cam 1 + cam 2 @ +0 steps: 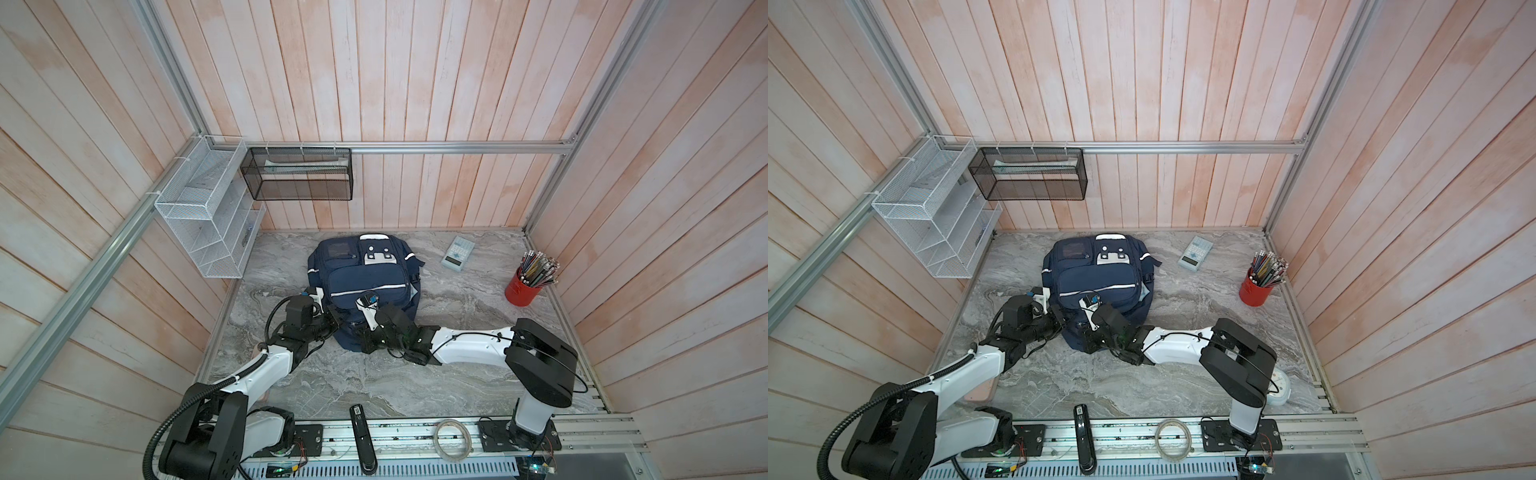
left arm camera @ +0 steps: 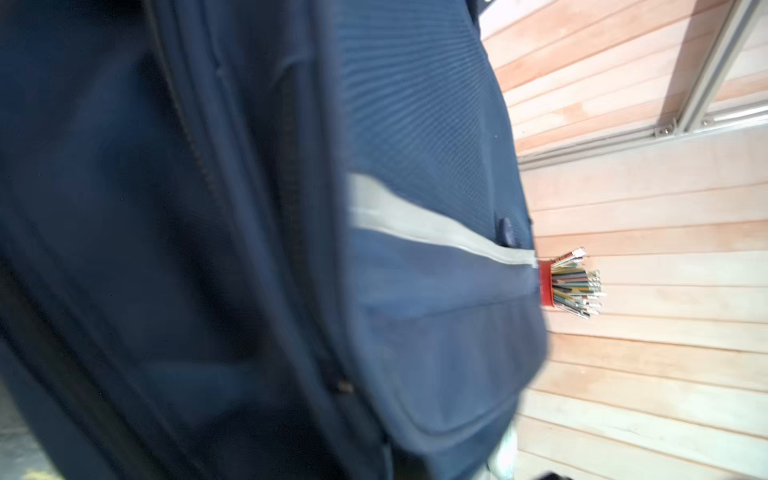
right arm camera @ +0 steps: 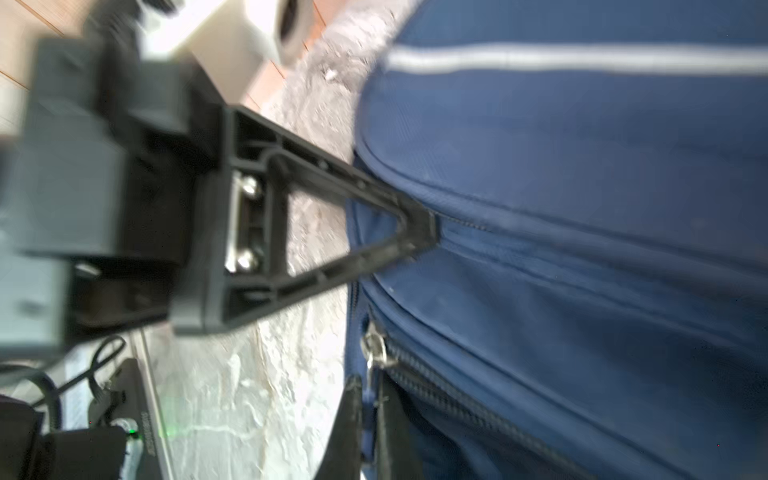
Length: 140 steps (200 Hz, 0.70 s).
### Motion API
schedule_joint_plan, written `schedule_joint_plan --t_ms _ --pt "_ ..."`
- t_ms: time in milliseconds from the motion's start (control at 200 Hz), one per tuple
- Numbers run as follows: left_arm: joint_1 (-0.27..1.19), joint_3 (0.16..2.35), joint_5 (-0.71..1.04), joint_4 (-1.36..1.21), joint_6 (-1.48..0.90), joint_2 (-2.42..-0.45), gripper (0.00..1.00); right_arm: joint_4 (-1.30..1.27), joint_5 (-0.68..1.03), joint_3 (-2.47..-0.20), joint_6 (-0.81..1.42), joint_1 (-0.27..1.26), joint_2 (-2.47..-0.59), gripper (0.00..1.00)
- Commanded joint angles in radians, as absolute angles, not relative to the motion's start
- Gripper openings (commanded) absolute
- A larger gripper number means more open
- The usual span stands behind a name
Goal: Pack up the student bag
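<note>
The student bag (image 1: pixel 365 274), navy blue with white stripes and patches, lies in the middle of the marble table (image 1: pixel 457 374) in both top views. Both grippers are at its near end. My left gripper (image 3: pixel 419 232) has its two fingers closed to a point on a seam by a zip of the student bag (image 3: pixel 582 166). My right gripper (image 3: pixel 368 415) is shut on the blue pull tab hanging from a metal zip slider (image 3: pixel 374 345). In the left wrist view the blurred student bag (image 2: pixel 249 249) fills most of the frame and hides the jaws.
A calculator (image 1: pixel 457 253) and a red cup of pencils (image 1: pixel 524 286) stand at the back right. A white wire rack (image 1: pixel 203 224) and a black mesh basket (image 1: pixel 299 174) hang on the walls. A black stapler-like item (image 1: pixel 361 432) and a tape roll (image 1: pixel 453 438) lie on the front rail.
</note>
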<state>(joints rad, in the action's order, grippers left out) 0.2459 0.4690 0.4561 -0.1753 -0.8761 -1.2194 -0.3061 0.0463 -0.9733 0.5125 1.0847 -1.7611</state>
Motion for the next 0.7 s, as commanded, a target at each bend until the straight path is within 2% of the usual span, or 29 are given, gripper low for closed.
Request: schedule_joint_plan --t_ms 0,170,310,455,595,695 --pt "0.241 0.510 0.379 -0.093 -0.787 -1.199 0.00 -0.275 0.072 -0.928 0.477 1.084 -1.657 0.00" --pt "0.198 0.487 0.398 -0.013 -0.759 -1.110 0.00 -0.178 0.074 -0.795 0.475 0.931 -1.550 0.00" --pt "0.132 0.454 0.486 -0.002 -0.759 -1.069 0.00 -0.087 -0.007 -0.749 0.442 0.812 -1.500 0.00" --pt "0.103 0.458 0.480 0.041 -0.733 -1.043 0.00 -0.076 0.044 -0.733 0.423 0.655 -1.486 0.00" --pt "0.072 0.472 0.477 0.034 -0.716 -1.072 0.00 -0.026 0.011 -0.776 0.379 0.631 -1.505 0.00" --pt "0.042 0.496 0.498 -0.027 -0.720 -1.140 0.00 -0.052 0.065 -0.761 0.373 0.710 -1.468 0.00"
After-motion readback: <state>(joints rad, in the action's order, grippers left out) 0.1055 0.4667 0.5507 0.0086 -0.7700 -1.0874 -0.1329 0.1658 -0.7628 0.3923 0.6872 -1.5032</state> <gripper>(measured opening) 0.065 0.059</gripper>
